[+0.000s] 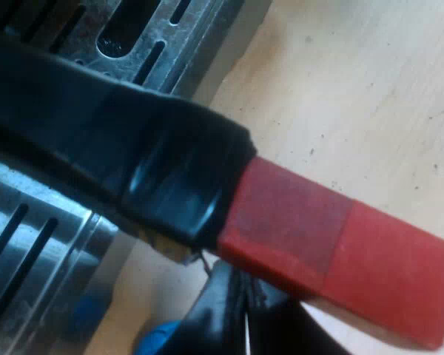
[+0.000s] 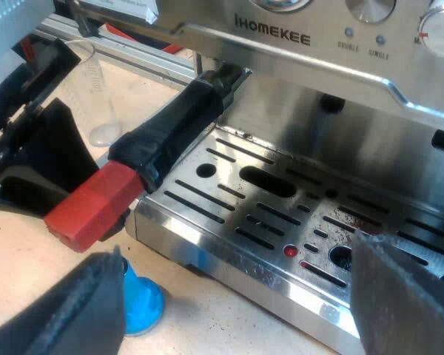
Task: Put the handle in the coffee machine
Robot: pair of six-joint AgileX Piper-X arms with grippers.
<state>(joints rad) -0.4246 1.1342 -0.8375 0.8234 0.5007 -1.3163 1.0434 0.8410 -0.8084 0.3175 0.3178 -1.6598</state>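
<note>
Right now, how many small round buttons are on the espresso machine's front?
2: the DOUBLE button and the SINGLE button, on the front of the espresso machine. Others may be hidden.

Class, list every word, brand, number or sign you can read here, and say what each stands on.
"IHOMEKEE": brand on the front panel of the espresso machine.
"DOUBLE": beneath a small button on that panel.
"SINGLE": beneath the neighbouring button.
Scale marks on the measuring glass: too faint to read.
</note>
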